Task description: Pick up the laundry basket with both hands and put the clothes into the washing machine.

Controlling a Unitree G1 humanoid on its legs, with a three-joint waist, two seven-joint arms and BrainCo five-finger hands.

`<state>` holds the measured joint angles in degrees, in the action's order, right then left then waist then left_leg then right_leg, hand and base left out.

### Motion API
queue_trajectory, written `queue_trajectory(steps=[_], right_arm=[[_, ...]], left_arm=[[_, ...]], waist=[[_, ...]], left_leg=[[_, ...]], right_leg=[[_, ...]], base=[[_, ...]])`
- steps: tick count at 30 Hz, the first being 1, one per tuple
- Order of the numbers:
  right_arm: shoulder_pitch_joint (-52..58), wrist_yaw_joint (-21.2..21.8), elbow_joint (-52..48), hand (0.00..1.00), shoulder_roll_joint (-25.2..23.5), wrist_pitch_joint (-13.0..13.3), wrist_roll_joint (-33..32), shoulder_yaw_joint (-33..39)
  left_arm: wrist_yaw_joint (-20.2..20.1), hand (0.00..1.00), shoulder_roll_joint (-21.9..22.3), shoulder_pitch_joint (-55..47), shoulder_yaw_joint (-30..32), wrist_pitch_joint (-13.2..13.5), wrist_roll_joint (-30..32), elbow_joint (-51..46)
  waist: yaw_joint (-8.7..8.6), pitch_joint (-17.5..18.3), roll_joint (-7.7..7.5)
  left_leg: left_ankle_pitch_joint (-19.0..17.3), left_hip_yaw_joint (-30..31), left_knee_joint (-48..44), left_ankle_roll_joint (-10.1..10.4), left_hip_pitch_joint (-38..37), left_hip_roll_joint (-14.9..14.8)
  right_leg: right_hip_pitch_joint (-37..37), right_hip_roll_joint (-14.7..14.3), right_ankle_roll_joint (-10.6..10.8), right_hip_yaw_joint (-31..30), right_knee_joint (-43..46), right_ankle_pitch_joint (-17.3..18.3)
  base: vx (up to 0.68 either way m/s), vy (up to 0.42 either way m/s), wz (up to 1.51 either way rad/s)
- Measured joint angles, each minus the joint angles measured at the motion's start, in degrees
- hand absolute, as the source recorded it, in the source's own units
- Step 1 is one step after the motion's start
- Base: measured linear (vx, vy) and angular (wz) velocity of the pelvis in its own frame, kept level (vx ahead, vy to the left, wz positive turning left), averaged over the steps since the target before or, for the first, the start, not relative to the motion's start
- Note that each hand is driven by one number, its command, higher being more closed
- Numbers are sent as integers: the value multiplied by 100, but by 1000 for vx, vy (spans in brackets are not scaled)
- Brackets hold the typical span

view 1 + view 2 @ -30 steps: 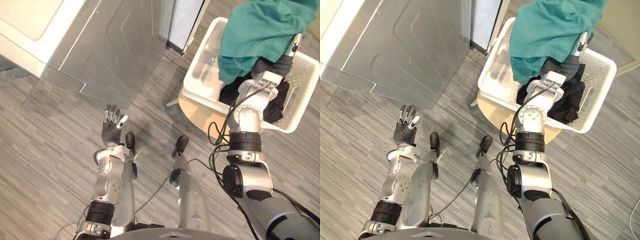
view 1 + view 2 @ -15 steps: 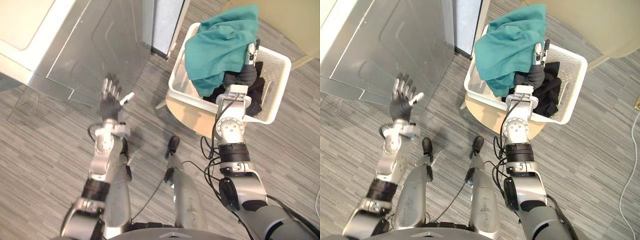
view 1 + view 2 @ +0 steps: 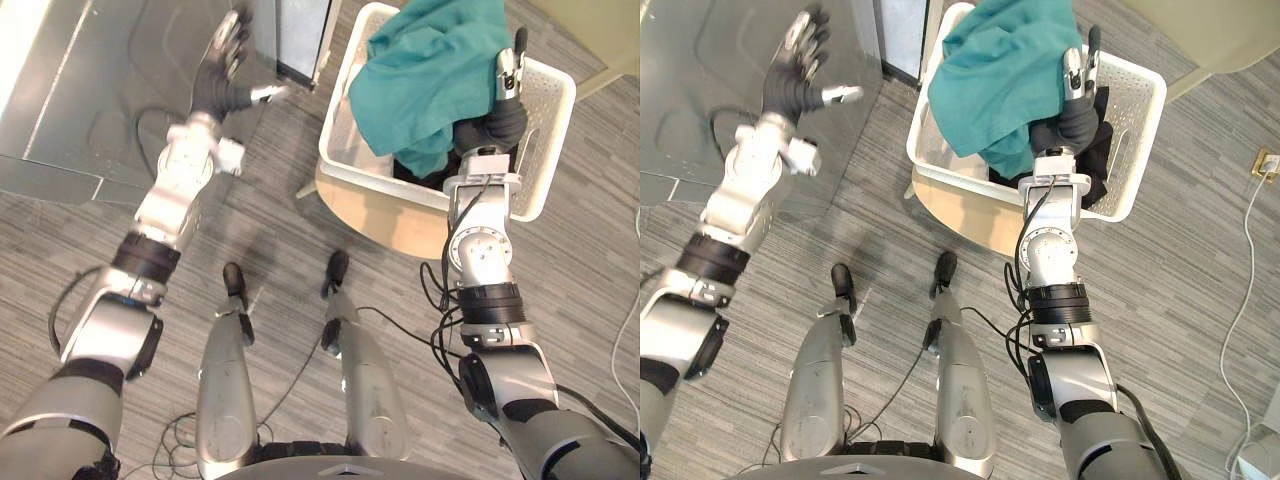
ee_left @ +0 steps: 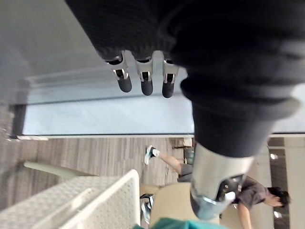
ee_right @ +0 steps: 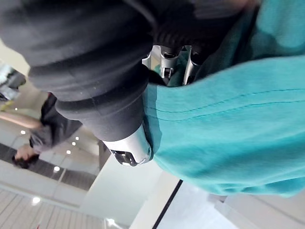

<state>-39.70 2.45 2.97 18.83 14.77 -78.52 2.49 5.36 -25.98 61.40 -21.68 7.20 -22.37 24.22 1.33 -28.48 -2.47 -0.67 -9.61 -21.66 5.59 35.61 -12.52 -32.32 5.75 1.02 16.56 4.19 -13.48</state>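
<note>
A white laundry basket [image 3: 341, 150] stands on a round beige stool [image 3: 380, 216] ahead of me to the right. A teal cloth [image 3: 430, 70] bulges above its rim, over black clothes [image 3: 1101, 182] lying inside. My right hand [image 3: 493, 122] is over the basket against the teal cloth, its fingers [image 5: 167, 64] buried in the fabric and its thumb [image 5: 129, 147] lying alongside. My left hand [image 3: 222, 62] is raised high and open in front of the grey washing machine [image 3: 100, 90], touching nothing; its straight fingers [image 4: 141, 78] point at the machine's side.
The machine fills the upper left, with a pale panel [image 3: 300, 40] between it and the basket. Grey plank floor [image 3: 580, 290] lies all around. A white cable runs to a floor socket [image 3: 1262, 164] at the right. A person [image 4: 248, 191] stands far off.
My left arm has swung up and forward, from low by my side to high in front of the machine. The view has shifted. The right hand stays on the teal cloth.
</note>
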Motion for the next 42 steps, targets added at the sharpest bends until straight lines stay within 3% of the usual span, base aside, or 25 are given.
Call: queue_trajectory(steps=[2,10,18,21,25,30,34,39,40,42], right_arm=[[61,14,-358,100,-108,-2,-16,-24],[93,16,-668,100,-844,14,-264,-263],[-141,19,-663,100,-1118,42,-285,-459],[-418,20,-651,100,-1124,35,-334,-590],[-678,119,-621,100,-1130,-3,-346,-699],[-990,261,-615,100,-1165,-72,-467,-924],[-1388,272,-580,100,-1297,-93,-527,-926],[-1964,382,-580,100,-1430,161,-561,-911],[-2052,385,-581,100,-1453,251,-561,-908],[-2132,385,-581,100,-1506,357,-562,-900]], left_arm=[[-211,0,15,572,-394,-106,18,330],[-312,0,235,1306,-724,-426,593,892],[-595,0,323,1604,-1024,-431,690,884],[-869,0,346,1630,-1308,-432,559,852],[-1585,0,281,1854,-1948,-530,332,844],[-2222,0,455,2002,-2668,-652,526,802],[-2205,0,727,2001,-2794,-652,1151,802],[-1588,0,1049,1955,-2544,-649,1193,803],[-1381,100,1149,1927,-2380,-643,1199,803],[-1115,100,1269,1856,-2143,-587,1251,802]], waist=[[3,0,0],[-22,0,0],[-47,1,1],[-56,1,2],[-32,2,3],[-117,4,5],[-126,4,4],[-124,5,3],[-126,5,3],[-137,6,3]], left_leg=[[-93,-35,-139,-16,176,-32],[-144,-402,-245,-33,414,-164],[-342,-645,-557,-75,425,-331],[-363,-679,-616,-79,427,-376],[-444,-755,-734,-86,456,-457],[-524,-771,-939,-123,612,-512],[-567,-811,-1017,-148,636,-530],[-569,-824,-1028,-152,635,-527],[-569,-824,-1028,-152,635,-525],[-569,-825,-1026,-152,635,-524]], right_leg=[[-174,10,31,-33,96,76],[-525,-12,10,-191,140,57],[-557,-98,20,-371,166,48],[-558,-127,14,-393,184,42],[-570,-183,4,-446,139,-10],[-600,-215,12,-472,13,-113],[-600,-224,14,-513,-48,-193],[-599,-224,2,-526,-65,-221],[-599,-223,1,-526,-65,-221],[-599,-223,1,-526,-69,-221]], base=[[16,-1,-7],[37,-12,-11],[18,-10,-15],[-6,-29,-6],[-19,-21,-9],[-23,-9,-8],[-17,-12,-6],[-8,-10,-1],[0,0,0],[-8,-16,0]])
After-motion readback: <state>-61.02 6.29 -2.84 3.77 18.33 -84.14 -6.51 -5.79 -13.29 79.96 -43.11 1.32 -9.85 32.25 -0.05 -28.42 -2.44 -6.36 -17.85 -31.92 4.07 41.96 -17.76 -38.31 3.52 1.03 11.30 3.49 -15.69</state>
